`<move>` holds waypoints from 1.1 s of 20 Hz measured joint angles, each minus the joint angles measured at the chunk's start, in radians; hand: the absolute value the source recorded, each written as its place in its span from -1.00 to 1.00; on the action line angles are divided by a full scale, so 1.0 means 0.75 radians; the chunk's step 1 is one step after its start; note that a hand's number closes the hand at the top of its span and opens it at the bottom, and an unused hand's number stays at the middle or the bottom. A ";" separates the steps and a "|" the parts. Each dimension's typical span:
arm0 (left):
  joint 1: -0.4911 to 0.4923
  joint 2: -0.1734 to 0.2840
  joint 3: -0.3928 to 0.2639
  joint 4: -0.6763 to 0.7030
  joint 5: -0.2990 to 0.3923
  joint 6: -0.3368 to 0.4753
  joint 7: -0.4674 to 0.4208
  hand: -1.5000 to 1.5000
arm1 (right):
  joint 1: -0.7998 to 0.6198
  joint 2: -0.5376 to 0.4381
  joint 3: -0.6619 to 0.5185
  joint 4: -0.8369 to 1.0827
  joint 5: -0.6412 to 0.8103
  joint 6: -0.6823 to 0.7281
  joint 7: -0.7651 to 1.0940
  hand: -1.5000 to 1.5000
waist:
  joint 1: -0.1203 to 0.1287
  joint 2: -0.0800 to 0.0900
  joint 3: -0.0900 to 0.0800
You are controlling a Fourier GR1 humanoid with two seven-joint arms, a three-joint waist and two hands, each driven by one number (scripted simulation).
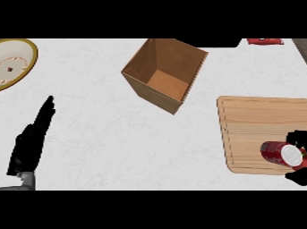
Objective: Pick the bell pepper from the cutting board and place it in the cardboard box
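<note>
The bell pepper (283,154) lies at the near right corner of the cutting board (261,116), with the fingers of the right hand (306,156) curled round it. By judgement, it is best lifted straight up before being carried left to the open cardboard box (164,74), well apart on the table (116,129), and brought in over the box's tilted rim. The left hand (31,138) rests open at the lower left. A plate (7,65) and a red packet (265,41) are set aside; a red can stands right beside the pepper, toward the box.

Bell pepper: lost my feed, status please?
Right hand curled round bell pepper, on cutting board. Left hand open, resting at left. Cardboard box open; red can between.
</note>
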 measured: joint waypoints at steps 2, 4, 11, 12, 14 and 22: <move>0.006 -0.004 -0.001 0.000 -0.002 -0.007 -0.009 0.00 | -0.080 -0.004 0.012 0.074 0.025 -0.028 -0.031 1.00 | 0.006 0.001 0.000; -0.016 -0.008 -0.008 -0.001 -0.008 -0.011 -0.003 0.00 | -0.216 -0.006 0.034 0.183 0.039 -0.010 -0.056 1.00 | 0.025 0.005 0.002; -0.043 -0.036 -0.039 0.007 -0.024 -0.015 -0.001 0.00 | -0.714 -0.049 0.046 0.653 0.050 0.030 -0.228 1.00 | 0.068 0.018 0.007; -0.045 -0.028 -0.028 0.011 -0.012 -0.027 -0.002 0.00 | -0.772 -0.048 0.041 0.724 0.055 0.007 -0.252 1.00 | 0.067 0.018 0.007; -0.048 -0.025 -0.017 0.021 -0.013 -0.030 -0.006 0.00 | -0.871 -0.055 0.027 0.837 0.067 -0.042 -0.295 1.00 | 0.059 0.017 0.007; -0.019 -0.024 0.003 0.000 -0.024 -0.024 0.006 0.00 | -1.093 -0.063 -0.098 0.974 -0.088 0.013 -0.475 1.00 | 0.030 0.006 0.006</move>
